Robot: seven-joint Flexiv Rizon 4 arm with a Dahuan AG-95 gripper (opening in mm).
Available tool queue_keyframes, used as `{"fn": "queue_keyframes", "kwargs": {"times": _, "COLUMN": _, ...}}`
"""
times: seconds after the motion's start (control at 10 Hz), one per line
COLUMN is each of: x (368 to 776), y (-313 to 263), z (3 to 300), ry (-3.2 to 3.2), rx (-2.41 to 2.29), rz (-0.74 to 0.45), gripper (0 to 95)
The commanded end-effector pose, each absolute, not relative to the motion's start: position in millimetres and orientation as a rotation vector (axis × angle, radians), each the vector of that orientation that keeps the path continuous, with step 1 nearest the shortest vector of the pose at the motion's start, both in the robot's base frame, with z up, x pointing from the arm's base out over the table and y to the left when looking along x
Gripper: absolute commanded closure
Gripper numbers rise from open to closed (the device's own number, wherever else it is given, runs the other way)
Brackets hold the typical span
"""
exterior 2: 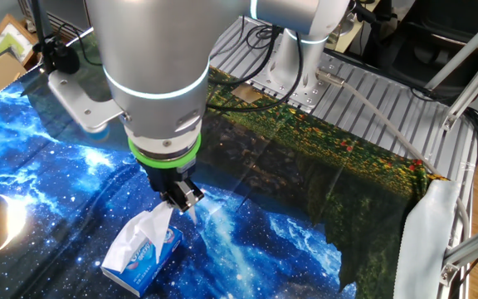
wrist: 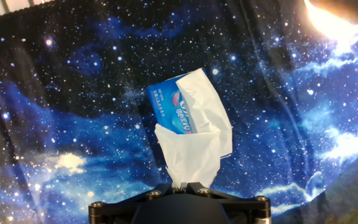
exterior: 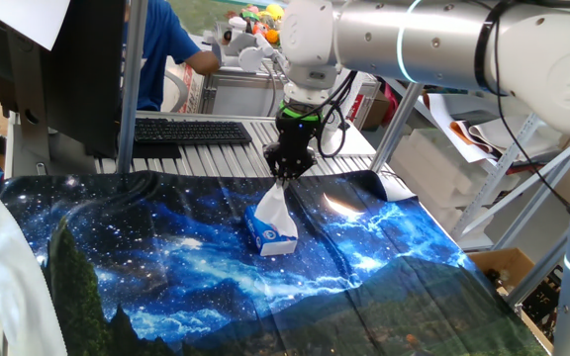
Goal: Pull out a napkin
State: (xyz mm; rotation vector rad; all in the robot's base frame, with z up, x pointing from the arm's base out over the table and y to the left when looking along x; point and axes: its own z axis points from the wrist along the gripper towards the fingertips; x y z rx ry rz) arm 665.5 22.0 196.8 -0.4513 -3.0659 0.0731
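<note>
A white wrinkled napkin point(exterior: 276, 201) point(exterior 2: 151, 224) point(wrist: 191, 152) stretches up from the slot of a small blue-and-white tissue pack point(exterior: 271, 234) point(exterior 2: 143, 255) point(wrist: 168, 106) lying on the starry cloth. My gripper point(exterior: 285, 174) point(exterior 2: 181, 199) point(wrist: 188, 184) hangs just above the pack and is shut on the napkin's top end. The sheet's lower part still reaches into the pack. In the hand view the napkin fans out from between the closed jaws and covers part of the pack.
A galaxy-print cloth point(exterior: 166, 267) covers the table. A black keyboard point(exterior: 191, 131) and a monitor stand point(exterior: 132, 79) sit behind it. A person in blue point(exterior: 161, 49) is at the back. The metal frame point(exterior 2: 463, 75) borders the far side, and a white cloth point(exterior 2: 426, 232) the left side.
</note>
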Motion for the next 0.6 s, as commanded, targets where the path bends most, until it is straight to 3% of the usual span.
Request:
{"fn": "queue_keyframes", "kwargs": {"times": 0.1, "x": 664.5, "y": 22.5, "z": 196.6, "ry": -3.057, "rx": -0.449, "rz": 0.07, "gripper": 95.0}}
{"fn": "queue_keyframes", "kwargs": {"times": 0.6, "x": 664.4, "y": 22.6, "z": 196.7, "ry": -3.065, "rx": -0.42, "rz": 0.051, "gripper": 95.0}}
